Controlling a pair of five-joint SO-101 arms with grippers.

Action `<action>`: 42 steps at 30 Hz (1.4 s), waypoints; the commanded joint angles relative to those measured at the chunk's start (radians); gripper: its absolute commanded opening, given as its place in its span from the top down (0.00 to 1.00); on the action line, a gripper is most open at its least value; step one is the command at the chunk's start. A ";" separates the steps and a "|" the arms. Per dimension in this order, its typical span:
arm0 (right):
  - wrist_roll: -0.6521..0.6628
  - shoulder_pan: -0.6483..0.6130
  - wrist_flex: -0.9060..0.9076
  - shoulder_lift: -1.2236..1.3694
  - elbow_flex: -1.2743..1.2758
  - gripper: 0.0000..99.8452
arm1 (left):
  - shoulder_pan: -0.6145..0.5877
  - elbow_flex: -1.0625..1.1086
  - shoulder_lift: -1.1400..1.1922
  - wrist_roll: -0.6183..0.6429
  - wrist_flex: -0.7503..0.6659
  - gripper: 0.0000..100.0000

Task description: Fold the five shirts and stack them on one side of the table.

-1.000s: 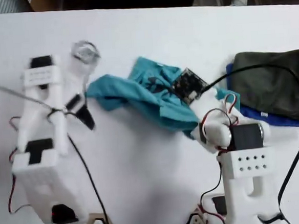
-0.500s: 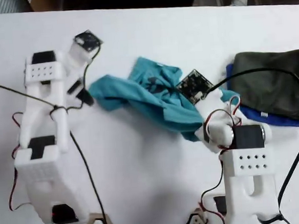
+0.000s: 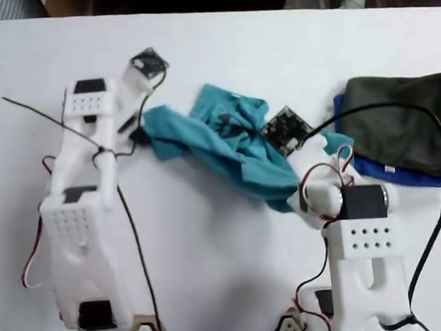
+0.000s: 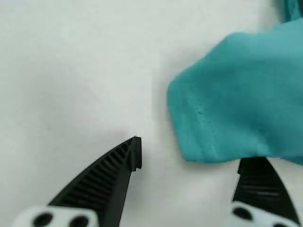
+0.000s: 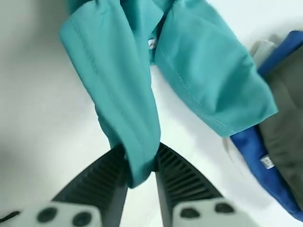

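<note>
1. Currently, the crumpled teal cotton shirt (image 3: pixel 230 146) is lying bunched on the white worktop (image 3: pixel 211 249) just beside the folded stack. That stack is a dark olive-grey shirt (image 3: pixel 403 126) resting on a blue shirt (image 3: pixel 403 174), and one teal flap is reaching the stack's blue edge.
2. The right jaws are clamping a narrow fold of teal cloth at the shirt's end nearer the stack. The bite is looking thin, so a firm pull is risking the cloth sliding out.
3. The left jaws are standing apart over the sleeve end farthest from the stack. The stitched hem (image 4: pixel 206 132) is lying between them, but close to one side. Closing from here is risking a catch on the hem's corner only, or on bare worktop.
4. The cloth is lying in twisted ridges away from the stack, so spreading it is probably going to trap creases and give a lumpy fold.
5. Any drag on the flap beside the stack is threatening to nudge the folded shirts askew. A black cable (image 3: pixel 398 101) is draping across the stack and could snag it too.
</note>
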 commanded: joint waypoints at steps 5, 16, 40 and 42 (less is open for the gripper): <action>0.000 0.008 -0.016 -0.035 0.023 0.98 | 0.018 -0.213 0.110 -0.003 0.087 0.79; 0.000 0.008 -0.018 -0.035 0.023 0.98 | 0.035 -0.555 0.140 0.092 0.405 0.79; 0.000 0.007 -0.018 -0.035 0.021 0.98 | 0.071 -0.705 0.087 0.643 0.617 0.79; 0.000 0.005 -0.018 -0.035 0.020 0.98 | 0.069 -0.705 0.091 0.611 0.612 0.79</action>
